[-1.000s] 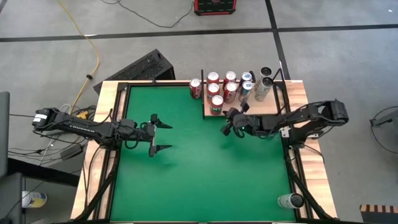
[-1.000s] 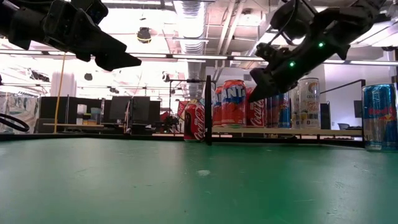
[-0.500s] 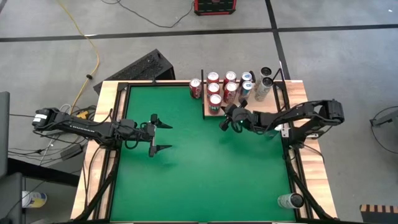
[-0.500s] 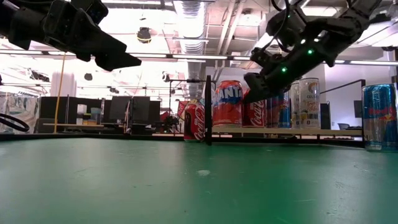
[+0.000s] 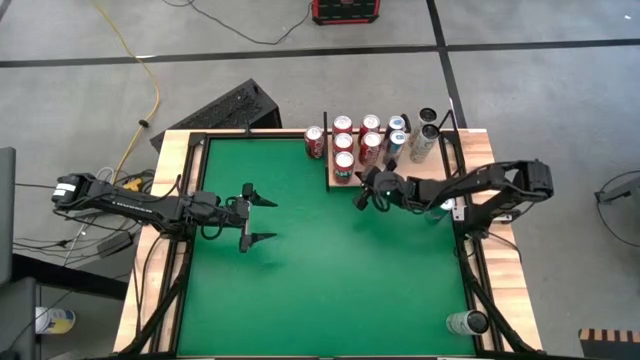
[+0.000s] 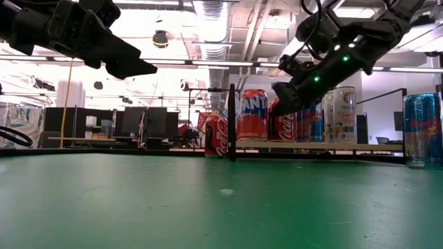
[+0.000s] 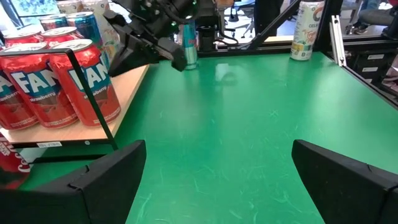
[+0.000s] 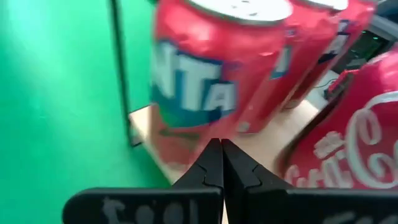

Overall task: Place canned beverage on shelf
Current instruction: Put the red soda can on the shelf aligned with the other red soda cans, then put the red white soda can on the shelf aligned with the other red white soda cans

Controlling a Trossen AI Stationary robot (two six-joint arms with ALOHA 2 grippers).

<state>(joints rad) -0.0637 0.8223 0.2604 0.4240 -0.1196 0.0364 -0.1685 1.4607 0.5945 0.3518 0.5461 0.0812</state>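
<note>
While the right gripper (image 5: pixel 364 187) hangs at the shelf's (image 5: pixel 412 176) front edge with its fingers (image 8: pixel 214 168) pressed together and nothing between them, the left gripper (image 5: pixel 262 219) waits well apart over the left half of the table (image 5: pixel 300 290), its fingers spread wide and empty.

The shelf sits in the table's far right corner, and a cluster of cans already stands upright on it. Nearest the right gripper is a red Fanta can (image 8: pixel 205 81), upright at the shelf's front left corner beside a thin black post (image 8: pixel 121 68); a red Coca-Cola can (image 8: pixel 348 155) stands just beside it. One more Coca-Cola can (image 5: pixel 315 142) stands on the green surface just off the shelf's left edge, by the table's far edge.

From the right wrist view the closed fingertips point straight at the base of the Fanta can, whose long axis is vertical, across the gripper's line of approach. Whether the tips touch it is hard to tell; they look just short of it.

My guess is that the right arm, clearly the nearer one, is nudging or checking this can.
</note>
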